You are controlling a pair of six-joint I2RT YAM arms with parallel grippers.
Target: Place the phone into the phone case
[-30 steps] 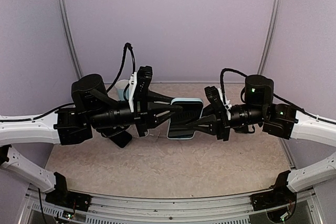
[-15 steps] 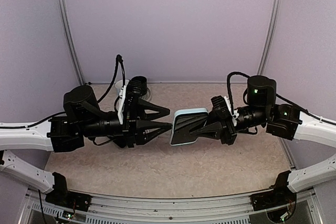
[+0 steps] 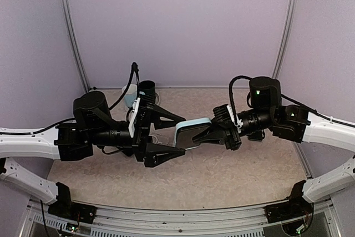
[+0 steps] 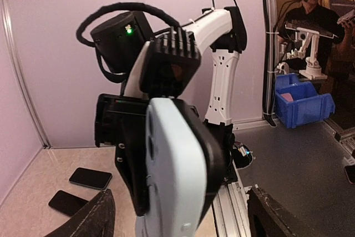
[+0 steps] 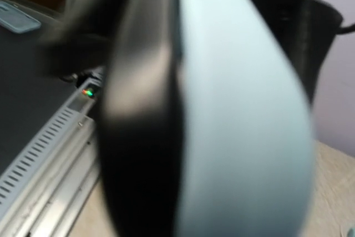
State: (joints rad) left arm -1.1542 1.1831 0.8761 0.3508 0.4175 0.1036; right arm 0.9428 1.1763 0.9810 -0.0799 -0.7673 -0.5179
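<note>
A pale blue phone case (image 3: 186, 132) with the black phone (image 3: 195, 134) in it hangs on edge above the table's middle. My right gripper (image 3: 209, 133) is shut on its right end. My left gripper (image 3: 183, 135) stands open, one finger above and one below the case's left end, touching neither side. In the left wrist view the case's narrow edge faces the camera, the phone's black face (image 4: 216, 154) beside it, with my fingers (image 4: 91, 220) spread wide at both lower corners. In the right wrist view the case (image 5: 238, 126) and phone (image 5: 138, 154) are a close blur.
Two dark spare phones (image 4: 90, 177) (image 4: 66, 201) lie on the beige tabletop (image 3: 166, 181) on the right side. A pale cup (image 3: 130, 95) stands at the back left behind my left arm. A blue bin (image 4: 302, 101) sits outside the enclosure.
My left gripper let go of the cased phone, drew back and opened wide. The right gripper kept its hold, turned the phone on edge and carried it slightly left.
</note>
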